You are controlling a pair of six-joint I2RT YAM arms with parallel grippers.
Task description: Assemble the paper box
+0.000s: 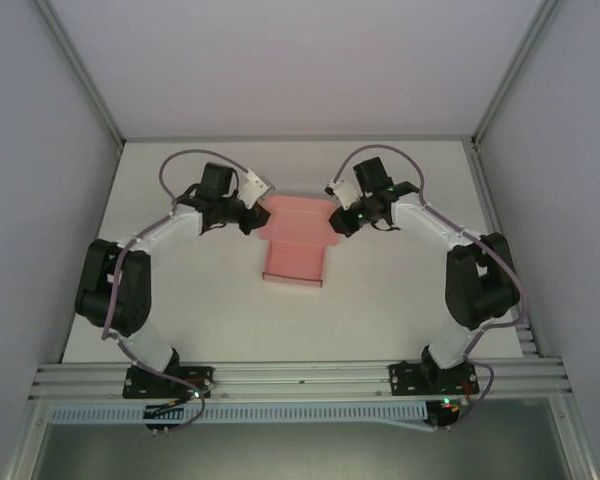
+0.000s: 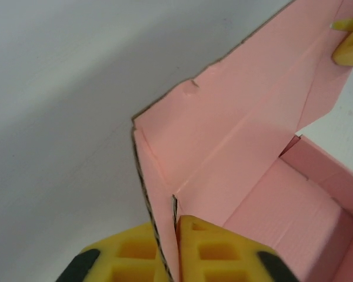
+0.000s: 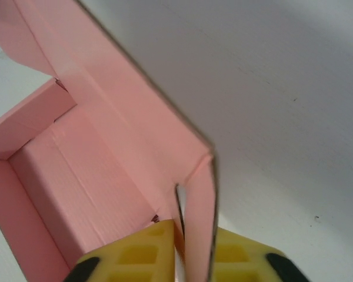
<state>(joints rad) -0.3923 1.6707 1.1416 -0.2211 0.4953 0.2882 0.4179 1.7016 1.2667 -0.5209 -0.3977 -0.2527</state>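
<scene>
Reaching inward from both sides, your arms bend at elbows, wrists angled toward box (image 1: 292, 255) between them. Left gripper (image 2: 175, 226): yellow fingers (image 2: 223, 252) pinched tight on thin corner flap, tray just ahead to its right. Right gripper (image 3: 179, 232): likewise clamped on opposite corner flap. Box: pale-pink, finely ribbed card, open rectangular tray, wide panel raised, creases crisp. Table (image 1: 180, 300) white, matte.

Bare table (image 1: 380, 300) surrounds the paper box (image 1: 293, 255); left hand (image 1: 252, 222) and right hand (image 1: 338, 222) occupy its far corners.
</scene>
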